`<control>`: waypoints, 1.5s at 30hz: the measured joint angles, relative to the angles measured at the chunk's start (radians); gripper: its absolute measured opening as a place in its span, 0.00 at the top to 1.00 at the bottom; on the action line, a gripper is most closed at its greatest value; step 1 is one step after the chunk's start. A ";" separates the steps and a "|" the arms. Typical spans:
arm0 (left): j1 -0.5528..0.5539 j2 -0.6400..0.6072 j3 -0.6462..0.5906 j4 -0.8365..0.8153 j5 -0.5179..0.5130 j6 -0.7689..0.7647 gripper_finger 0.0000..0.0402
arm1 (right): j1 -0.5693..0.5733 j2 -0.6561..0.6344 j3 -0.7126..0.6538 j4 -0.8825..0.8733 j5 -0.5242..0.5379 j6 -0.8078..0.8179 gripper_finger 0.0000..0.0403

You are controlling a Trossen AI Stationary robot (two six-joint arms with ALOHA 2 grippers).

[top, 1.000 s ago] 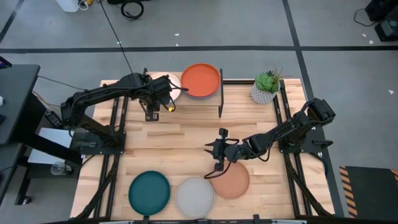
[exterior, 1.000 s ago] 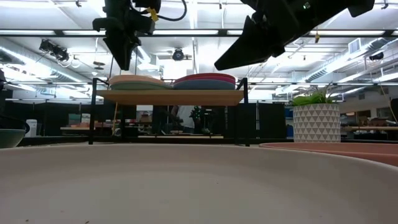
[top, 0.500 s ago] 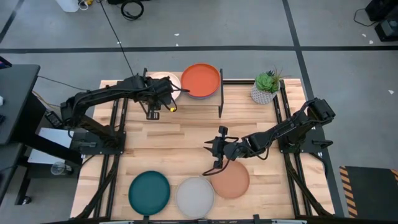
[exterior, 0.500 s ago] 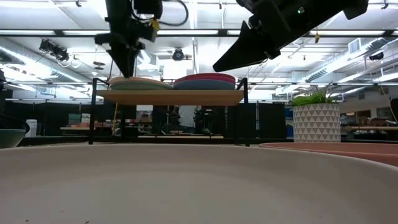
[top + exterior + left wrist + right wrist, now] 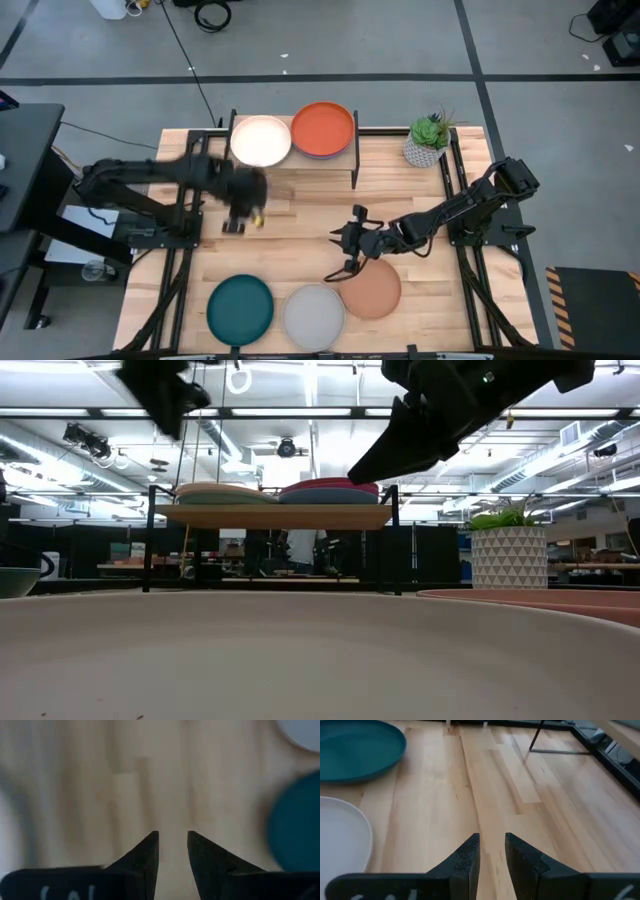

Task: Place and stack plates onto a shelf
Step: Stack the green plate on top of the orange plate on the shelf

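Potted plant (image 5: 429, 139) (white patterned pot), far right corner of wooden table (image 5: 300, 215)

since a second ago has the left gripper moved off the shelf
Yes. In the high view the left gripper has pulled back from the cream plate on the shelf toward the table's near side, and now sits over bare table, holding nothing.

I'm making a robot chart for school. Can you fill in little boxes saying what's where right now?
shelf: cream plate and orange plate on top of two stacks
table: dark teal plate, grey plate, salmon plate
left tool: empty, over bare table in front of shelf
right tool: empty, by salmon plate
extra: potted plant
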 joint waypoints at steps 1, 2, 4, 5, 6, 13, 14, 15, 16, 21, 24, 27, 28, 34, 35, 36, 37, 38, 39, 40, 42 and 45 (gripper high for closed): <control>-0.061 -0.009 -0.032 0.016 -0.003 -0.041 0.73 | 0.004 0.000 -0.002 -0.001 0.001 0.011 0.76; -0.116 -0.013 -0.066 0.036 -0.004 -0.079 0.73 | 0.009 0.000 -0.008 0.010 0.002 0.016 0.76; -0.220 -0.011 -0.134 0.101 -0.007 -0.156 0.73 | 0.016 0.000 -0.029 0.052 0.001 0.007 0.76; -0.267 -0.009 -0.170 0.144 -0.009 -0.195 0.73 | 0.016 0.001 -0.038 0.080 0.001 0.000 0.76; -0.308 -0.006 -0.202 0.190 -0.009 -0.239 0.73 | 0.016 0.001 -0.046 0.112 0.001 -0.004 0.76; -0.468 0.099 -0.342 0.475 0.109 -0.493 0.73 | 0.015 0.001 -0.057 0.146 -0.006 0.006 0.76; -0.484 0.124 -0.344 0.481 0.121 -0.512 0.73 | 0.015 0.001 -0.057 0.150 -0.006 0.002 0.76; -0.499 0.147 -0.345 0.480 0.126 -0.526 0.73 | 0.015 0.001 -0.057 0.152 -0.006 0.002 0.76; -0.510 0.173 -0.345 0.490 0.131 -0.529 0.73 | 0.015 0.001 -0.057 0.152 -0.006 0.003 0.76; -0.541 0.271 -0.344 0.499 0.134 -0.487 0.73 | 0.015 0.002 -0.057 0.155 -0.006 0.006 0.76; -0.535 0.303 -0.344 0.502 0.132 -0.447 0.73 | 0.015 0.002 -0.057 0.160 -0.005 0.006 0.76; -0.530 0.325 -0.344 0.514 0.131 -0.410 0.73 | 0.015 0.002 -0.057 0.159 -0.005 0.006 0.76; -0.530 0.331 -0.344 0.517 0.130 -0.398 0.73 | 0.015 0.002 -0.057 0.159 -0.006 0.006 0.76; -0.527 0.339 -0.328 0.500 0.166 -0.372 0.73 | 0.015 0.002 -0.057 0.154 -0.014 0.010 0.76; -0.525 0.339 -0.314 0.486 0.167 -0.372 0.73 | 0.015 0.002 -0.057 0.154 -0.014 0.009 0.76; -0.525 0.339 -0.300 0.475 0.168 -0.372 0.73 | 0.015 0.002 -0.057 0.156 -0.014 0.009 0.76; -0.525 0.339 -0.288 0.465 0.167 -0.372 0.73 | 0.015 0.002 -0.057 0.158 -0.014 0.009 0.76; -0.524 0.339 -0.275 0.452 0.165 -0.370 0.73 | 0.015 0.002 -0.057 0.159 -0.014 0.008 0.76; -0.524 0.339 -0.264 0.436 0.160 -0.367 0.73 | 0.015 0.002 -0.057 0.159 -0.014 0.008 0.76; -0.523 0.339 -0.255 0.425 0.155 -0.366 0.73 | 0.015 0.002 -0.057 0.158 -0.014 0.008 0.76; -0.517 0.339 -0.251 0.426 0.147 -0.366 0.73 | 0.015 0.002 -0.057 0.158 -0.014 0.008 0.76; -0.500 0.348 -0.255 0.423 0.150 -0.363 0.73 | 0.016 0.002 -0.057 0.159 -0.014 0.008 0.76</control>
